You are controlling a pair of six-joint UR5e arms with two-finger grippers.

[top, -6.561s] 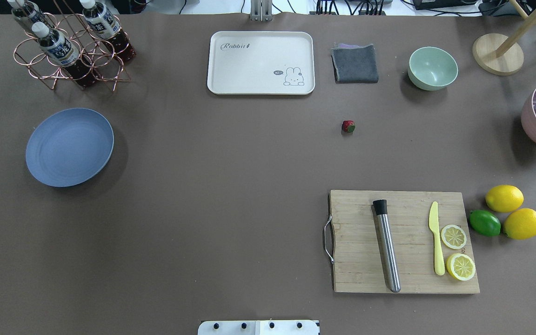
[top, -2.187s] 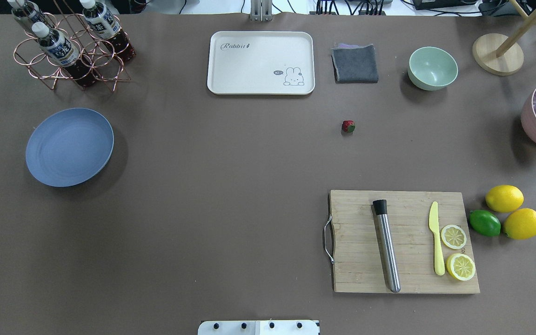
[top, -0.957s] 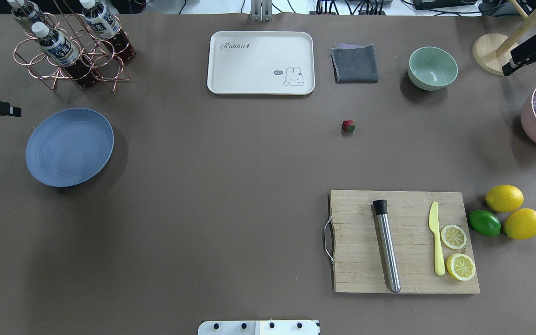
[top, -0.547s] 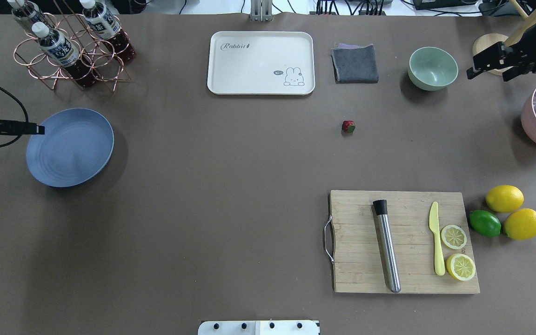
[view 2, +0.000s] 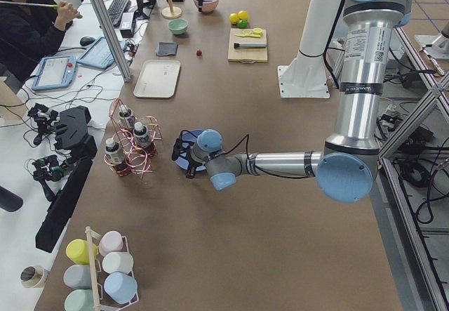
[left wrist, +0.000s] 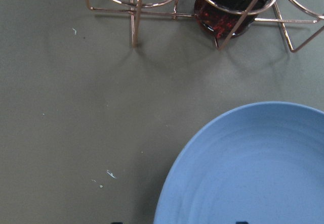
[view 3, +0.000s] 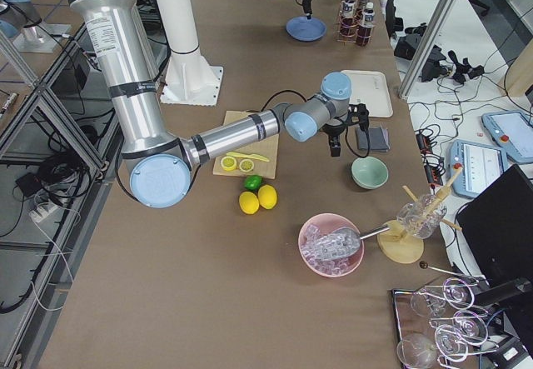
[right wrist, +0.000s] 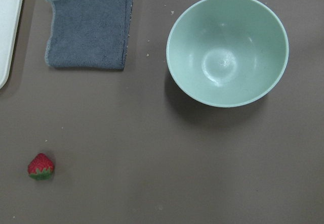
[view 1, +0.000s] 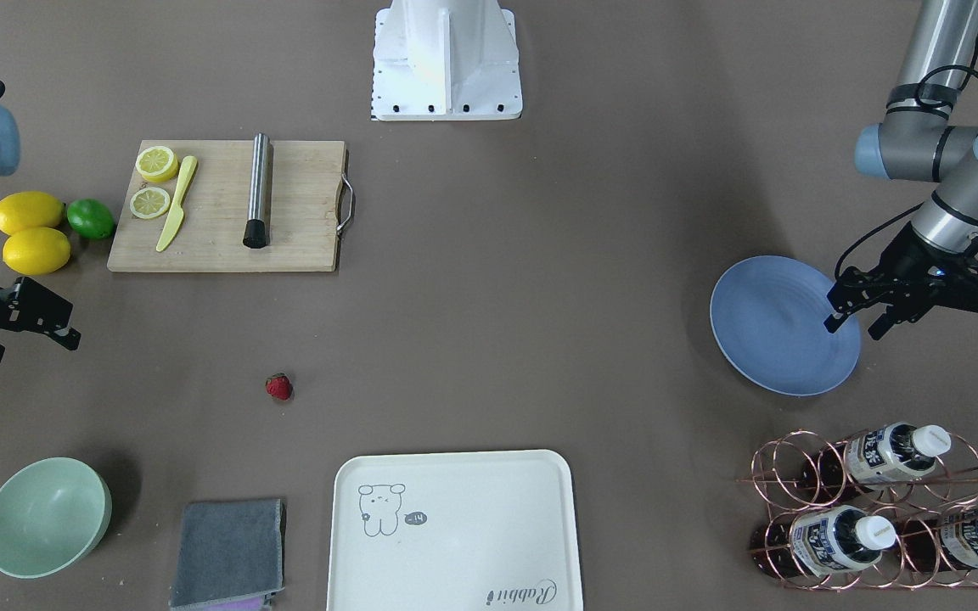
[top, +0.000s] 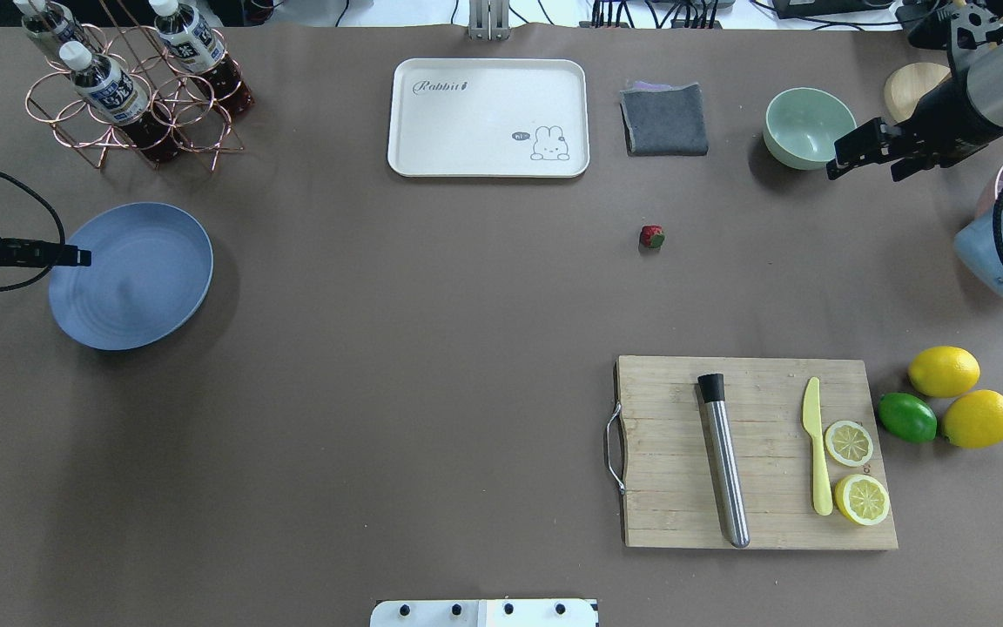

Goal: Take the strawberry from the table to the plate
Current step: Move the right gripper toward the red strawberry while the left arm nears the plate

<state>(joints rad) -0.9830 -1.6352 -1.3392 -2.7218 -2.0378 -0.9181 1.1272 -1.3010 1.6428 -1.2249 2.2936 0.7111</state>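
Observation:
The small red strawberry (top: 651, 236) lies alone on the brown table (top: 397, 348), below the grey cloth; it also shows at the lower left of the right wrist view (right wrist: 41, 166) and in the front view (view 1: 278, 387). The round blue plate (top: 131, 275) sits far to the left and holds nothing (view 1: 769, 331) (left wrist: 248, 168). My right gripper (top: 865, 172) hangs open in the air beside the green bowl, well right of the strawberry. Over the plate's outer rim, my left gripper (view 1: 854, 327) is open, with nothing in it.
A green bowl (top: 809, 127), grey cloth (top: 664, 119) and cream tray (top: 488, 117) line the far side. A cutting board (top: 754, 453) with a muddler, knife and lemon slices lies near right, beside lemons and a lime (top: 907, 417). A bottle rack (top: 131, 87) stands behind the plate.
Both arms have come in from the sides. The right gripper has moved left towards the green bowl, the left one to the plate's rim. The strawberry has not moved.

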